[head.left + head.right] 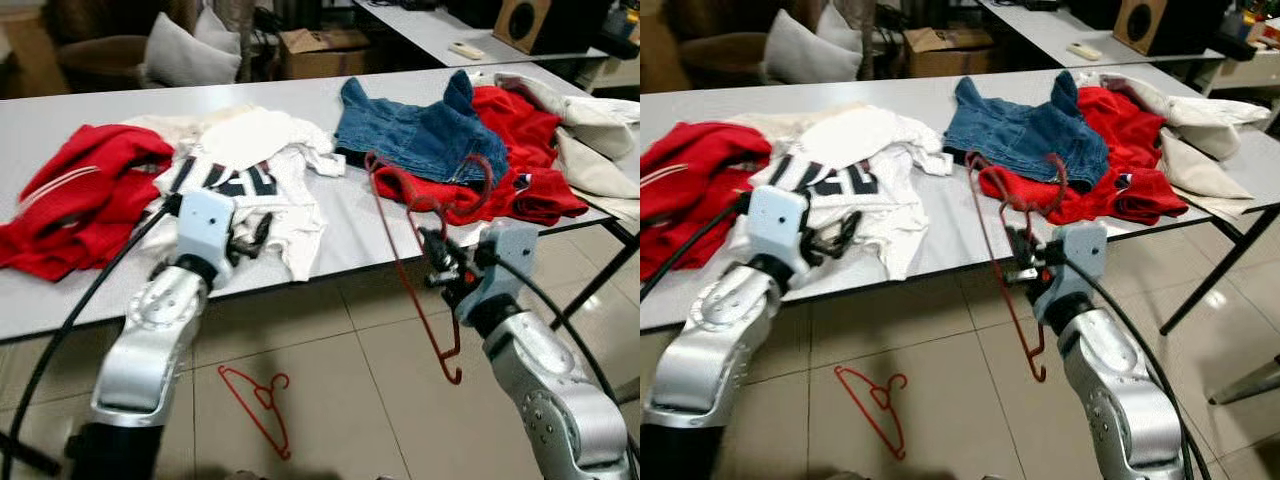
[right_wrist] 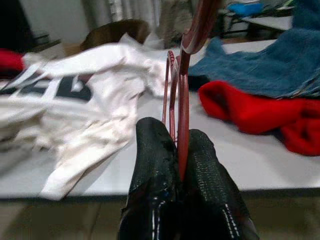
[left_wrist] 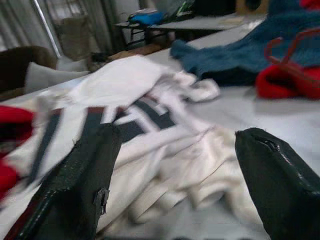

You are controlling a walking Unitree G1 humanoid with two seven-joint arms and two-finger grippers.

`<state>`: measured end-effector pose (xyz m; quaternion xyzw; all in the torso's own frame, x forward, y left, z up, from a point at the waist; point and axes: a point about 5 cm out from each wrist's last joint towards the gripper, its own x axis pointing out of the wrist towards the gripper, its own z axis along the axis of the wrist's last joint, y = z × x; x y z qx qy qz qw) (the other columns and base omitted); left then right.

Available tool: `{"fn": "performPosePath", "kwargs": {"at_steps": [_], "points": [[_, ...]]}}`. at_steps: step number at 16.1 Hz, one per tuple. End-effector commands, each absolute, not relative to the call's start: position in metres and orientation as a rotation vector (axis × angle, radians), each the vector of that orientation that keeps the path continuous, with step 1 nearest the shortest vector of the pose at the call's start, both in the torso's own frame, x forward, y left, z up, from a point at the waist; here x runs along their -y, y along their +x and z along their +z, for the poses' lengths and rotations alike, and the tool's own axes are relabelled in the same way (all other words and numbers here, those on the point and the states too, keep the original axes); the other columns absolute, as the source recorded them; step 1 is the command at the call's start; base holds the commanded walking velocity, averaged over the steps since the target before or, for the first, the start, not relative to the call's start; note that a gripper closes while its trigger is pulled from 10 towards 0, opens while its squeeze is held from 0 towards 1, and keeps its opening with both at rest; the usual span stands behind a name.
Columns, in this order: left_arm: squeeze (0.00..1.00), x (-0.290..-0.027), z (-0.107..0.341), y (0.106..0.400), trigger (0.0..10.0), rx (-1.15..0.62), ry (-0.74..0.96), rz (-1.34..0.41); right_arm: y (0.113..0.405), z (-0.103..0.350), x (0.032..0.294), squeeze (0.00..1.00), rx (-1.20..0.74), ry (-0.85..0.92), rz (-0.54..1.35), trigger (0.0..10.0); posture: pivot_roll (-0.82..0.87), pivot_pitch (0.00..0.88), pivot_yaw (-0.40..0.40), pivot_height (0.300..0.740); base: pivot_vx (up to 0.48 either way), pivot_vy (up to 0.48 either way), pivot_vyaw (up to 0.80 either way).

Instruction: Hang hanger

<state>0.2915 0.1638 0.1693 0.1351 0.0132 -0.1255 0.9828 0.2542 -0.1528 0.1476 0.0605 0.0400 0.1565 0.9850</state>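
Note:
A red wire hanger (image 1: 414, 292) hangs tilted in front of the table edge, its hook up near the red garment (image 1: 510, 175). My right gripper (image 1: 432, 245) is shut on the hanger near its upper part; in the right wrist view the fingers (image 2: 155, 165) pinch the wire (image 2: 183, 100). My left gripper (image 1: 255, 238) is open at the table's front edge, right by a white shirt with dark lettering (image 1: 250, 170); nothing is between its fingers (image 3: 80, 185). A second red hanger (image 1: 258, 397) lies on the tiled floor between my arms.
The long grey table (image 1: 350, 235) carries a red jacket (image 1: 80, 195) at the left, a denim jacket (image 1: 420, 135) and a beige garment (image 1: 600, 140) at the right. Table legs (image 1: 600, 275) stand at the right. A cardboard box (image 1: 320, 50) and cushions sit behind.

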Motion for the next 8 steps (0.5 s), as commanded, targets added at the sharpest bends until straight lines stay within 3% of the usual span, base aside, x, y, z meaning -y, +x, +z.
{"fn": "performPosePath", "kwargs": {"at_steps": [1, 2, 5, 6, 7, 8], "points": [[0.00, -0.164, 0.163, 0.291, 10.0, -0.055, 0.308, -0.274, 0.254, 0.146, 0.156, 0.00, -0.080, 0.094, 0.308, 10.0, -0.09, 0.000, 0.000, 0.710, 0.000, 0.000, 0.00], [1.00, -0.164, 0.156, 0.294, 10.0, -0.114, 0.321, -0.362, 0.252, 0.148, 0.164, 0.00, -0.059, 0.120, 0.293, 10.0, -0.10, 0.000, 0.004, 0.710, 0.000, 0.000, 0.00], [1.00, -0.168, 0.146, 0.303, 10.0, -0.177, 0.463, -0.395, 0.250, 0.149, 0.169, 0.00, -0.045, 0.089, 0.295, 10.0, -0.12, 0.000, 0.013, 0.710, 0.000, 0.000, 0.00], [0.33, -0.170, 0.145, 0.306, 10.0, -0.184, 0.507, -0.398, 0.249, 0.150, 0.170, 0.00, -0.039, 0.057, 0.300, 10.0, -0.12, 0.000, 0.018, 0.710, 0.000, 0.000, 0.00], [0.00, -0.172, 0.143, 0.309, 10.0, -0.187, 0.558, -0.402, 0.249, 0.150, 0.170, 0.00, -0.034, 0.041, 0.304, 10.0, -0.13, 0.000, 0.021, 0.710, 0.000, 0.000, 0.00], [0.00, -0.175, 0.142, 0.312, 10.0, -0.183, 0.602, -0.394, 0.248, 0.150, 0.170, 0.00, -0.028, 0.040, 0.305, 10.0, -0.14, 0.000, 0.024, 0.710, 0.000, 0.000, 0.00]]}}
